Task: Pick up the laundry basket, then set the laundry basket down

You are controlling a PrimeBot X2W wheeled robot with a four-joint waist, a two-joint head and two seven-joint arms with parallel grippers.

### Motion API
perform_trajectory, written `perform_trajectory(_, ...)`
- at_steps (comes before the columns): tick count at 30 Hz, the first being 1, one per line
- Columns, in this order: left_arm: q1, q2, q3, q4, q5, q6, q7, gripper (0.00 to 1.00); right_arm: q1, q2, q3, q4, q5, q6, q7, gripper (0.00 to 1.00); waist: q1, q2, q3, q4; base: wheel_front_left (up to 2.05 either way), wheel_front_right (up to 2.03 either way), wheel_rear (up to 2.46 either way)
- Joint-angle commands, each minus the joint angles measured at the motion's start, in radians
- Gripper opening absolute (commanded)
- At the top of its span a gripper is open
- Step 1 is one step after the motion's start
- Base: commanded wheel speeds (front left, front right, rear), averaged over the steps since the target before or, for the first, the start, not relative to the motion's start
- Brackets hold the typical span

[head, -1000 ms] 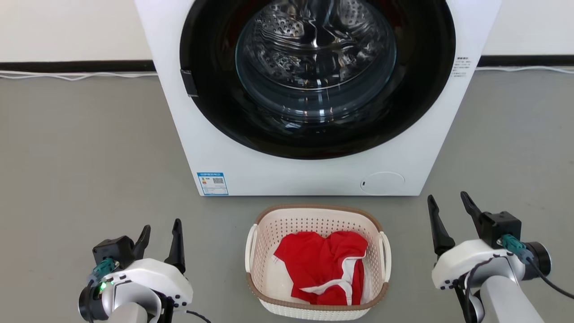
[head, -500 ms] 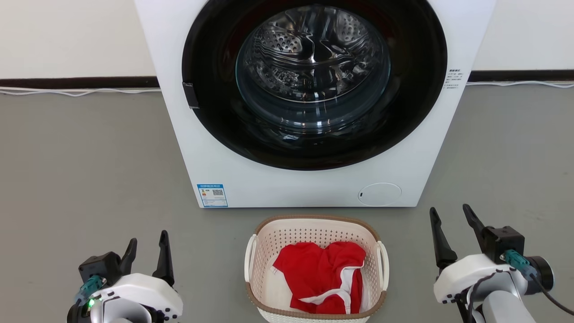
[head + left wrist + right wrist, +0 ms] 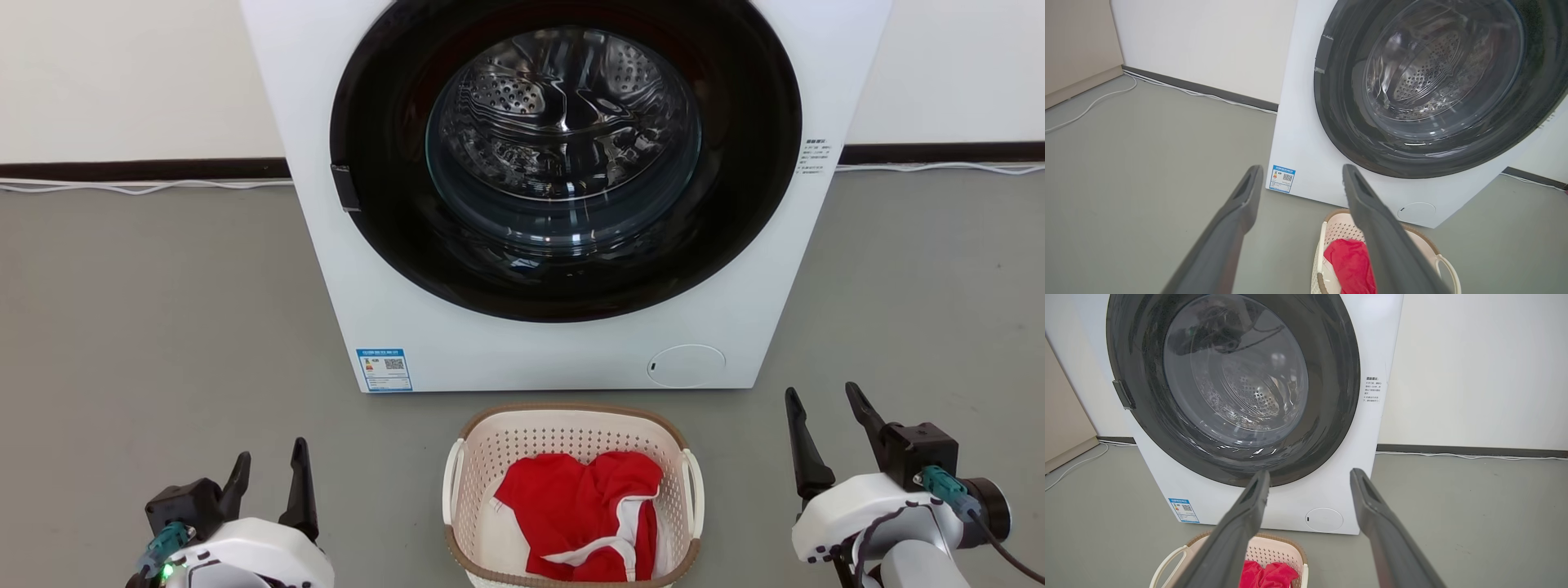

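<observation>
The laundry basket (image 3: 563, 437) is looking light and stiff; its white loop handles (image 3: 448, 482) are looking best for grabbing; the left gripper (image 3: 271, 467) and right gripper (image 3: 823, 408) are hanging open, empty.

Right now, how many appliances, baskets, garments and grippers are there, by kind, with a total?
Washing machine: 1
Laundry basket: 1
Red garment with white trim, lying in the basket: 1 visible
Grippers: 2, the left gripper and the right gripper, both open
Total: 5
</observation>
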Motion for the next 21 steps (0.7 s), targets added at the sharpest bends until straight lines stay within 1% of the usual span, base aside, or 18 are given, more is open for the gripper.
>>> perform_trajectory(1, -0.014, 0.014, 0.02, -0.03, 0.004, 0.004, -0.005, 1.0, -0.006, 0.001, 0.023, -0.026, 0.01, 0.006, -0.011, 1.0, 0.0, -0.0001, -0.003, 0.001, 0.0, 0.0, 0.0)
perform_trajectory(9, -0.005, 0.014, 0.015, -0.034, -0.003, 0.007, -0.005, 1.0, -0.001, 0.001, 0.028, -0.023, 0.014, 0.006, -0.011, 1.0, 0.0, -0.0001, -0.013, 0.003, 0.0, 0.0, 0.0)
perform_trajectory(10, 0.01, 0.0, -0.009, -0.005, -0.002, 0.001, 0.0, 0.0, 0.017, 0.001, 0.001, 0.001, 0.006, 0.0, 0.0, 0.0, 0.0, -0.0001, -0.013, 0.003, 0.0, 0.0, 0.0)
perform_trajectory(15, 0.045, -0.01, -0.009, 0.039, -0.004, 0.001, 0.002, 0.0, 0.055, 0.009, 0.0, 0.042, 0.008, -0.001, 0.003, 0.0, 0.0, -0.0001, -0.013, 0.003, 0.0, 0.0, 0.0)
perform_trajectory(18, 0.045, -0.01, -0.003, 0.041, -0.03, 0.0, 0.015, 0.0, 0.054, 0.01, -0.008, 0.046, 0.038, -0.001, 0.017, 0.0, 0.0002, -0.0001, -0.012, 0.002, 0.0, 0.0, 0.0)
perform_trajectory(21, 0.045, -0.009, -0.002, 0.031, -0.064, -0.002, 0.025, 0.0, 0.055, 0.009, -0.01, 0.037, 0.078, 0.0, 0.029, 0.0, 0.002, -0.0001, -0.012, 0.001, 0.0, 0.0, 0.0)
